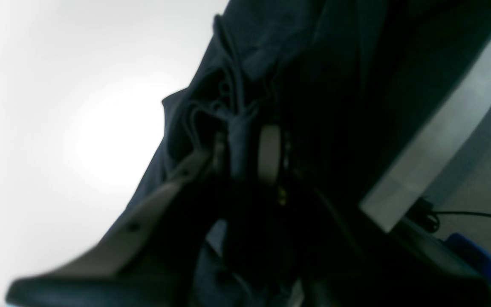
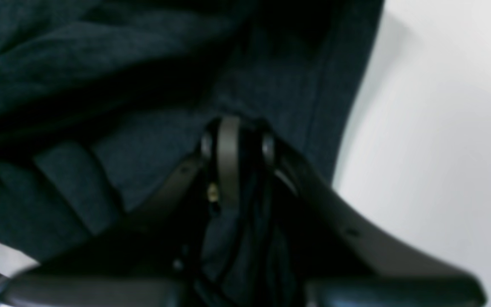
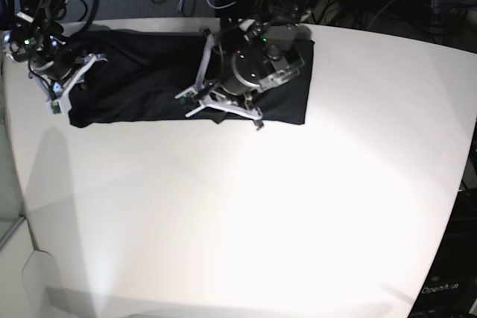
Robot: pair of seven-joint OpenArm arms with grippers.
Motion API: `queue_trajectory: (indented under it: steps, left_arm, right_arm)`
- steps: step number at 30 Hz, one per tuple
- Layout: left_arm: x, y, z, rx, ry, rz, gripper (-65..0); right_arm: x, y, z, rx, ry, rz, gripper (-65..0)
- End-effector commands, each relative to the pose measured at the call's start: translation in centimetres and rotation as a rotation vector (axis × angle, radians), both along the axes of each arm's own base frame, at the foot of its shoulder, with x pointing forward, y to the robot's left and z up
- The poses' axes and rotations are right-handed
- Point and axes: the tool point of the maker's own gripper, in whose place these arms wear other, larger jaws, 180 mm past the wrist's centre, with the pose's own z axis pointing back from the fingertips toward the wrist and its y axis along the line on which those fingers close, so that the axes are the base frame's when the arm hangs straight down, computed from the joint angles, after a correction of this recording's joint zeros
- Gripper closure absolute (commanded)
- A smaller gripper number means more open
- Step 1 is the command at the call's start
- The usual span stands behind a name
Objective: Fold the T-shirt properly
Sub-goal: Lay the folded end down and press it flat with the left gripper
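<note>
You have the T-shirt (image 3: 149, 83) lying as a long dark band across the far part of the white table (image 3: 246, 214), from about 10 o'clock to 12 o'clock in the base view, its near edge fairly straight.

Your left gripper (image 3: 216, 113) sits over the band's near edge toward its right end, at roughly 12 o'clock. In the left wrist view the left gripper (image 1: 245, 149) has its jaws drawn narrow, pinching a bunched fold of the black knit between them; creases fan out from the pinch.

Your right gripper (image 3: 63, 91) is at the band's left end, around 10 o'clock. In the right wrist view the right gripper (image 2: 235, 145) also has its jaws close together, with dark fabric gathered between and around them; bare table shows to the 3 o'clock side of that view.

The two grippers are well apart, one at the left end of the cloth, the other a little right of its middle.
</note>
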Motion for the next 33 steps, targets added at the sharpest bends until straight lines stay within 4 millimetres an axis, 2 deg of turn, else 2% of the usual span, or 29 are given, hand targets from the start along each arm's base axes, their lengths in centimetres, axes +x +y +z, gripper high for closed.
queue_trajectory:
  steps: [1,3,4,11,13,15,21,23,26,30,31,33]
  left_arm:
    - [0.5,-0.9,1.2,-0.042,-0.027,-0.003,0.0]
    - [0.5,-0.9,1.2,-0.043,-0.028,-0.003,-1.4]
    - [0.5,-0.9,1.2,-0.043,-0.028,-0.003,-4.4]
    - [0.5,-0.8,1.3,-0.044,-0.029,-0.003,-34.6]
    - [0.5,-1.0,1.4,-0.051,-0.034,-0.005,-38.2]
    - [0.2,-1.6,1.6,-0.056,-0.037,-0.027,-39.0]
    - [0.6,-1.7,3.4,-0.076,-0.089,-0.025,-38.8]
    - [0.9,-1.4,3.6,-0.074,-0.097,-0.015,-36.0]
    - [1.7,-0.2,3.4,-0.064,-0.094,0.023,-23.7]
    - [2.5,1.4,3.1,-0.054,-0.088,0.076,-2.6]
    - [2.7,1.9,2.9,-0.051,-0.085,0.092,0.0]
    - [2.9,2.8,2.4,-0.043,-0.073,0.121,0.0]
  right_arm:
    - [-1.5,0.2,-1.2,-0.022,0.083,0.026,-5.2]
    - [-1.5,0.4,-1.2,-0.021,0.084,0.032,-5.2]
    - [-1.5,0.5,-1.2,-0.019,0.084,0.033,-5.2]
    - [-1.5,0.5,-1.2,-0.019,0.084,0.033,-5.2]
    - [-1.5,0.4,-1.2,-0.021,0.084,0.034,-5.2]
    - [-1.5,0.4,-1.2,-0.021,0.084,0.034,-5.2]
    - [-1.5,0.4,-1.2,-0.021,0.084,0.034,-5.2]
    - [-1.5,0.4,-1.2,-0.021,0.084,0.034,-5.2]
    - [-1.5,0.4,-1.2,-0.021,0.084,0.034,-5.2]
    - [-1.5,0.5,-1.2,-0.019,0.084,0.033,-5.2]
    - [-1.5,0.5,-1.2,-0.019,0.084,0.033,-5.2]
    - [-1.5,0.5,-1.2,-0.019,0.084,0.033,-5.2]
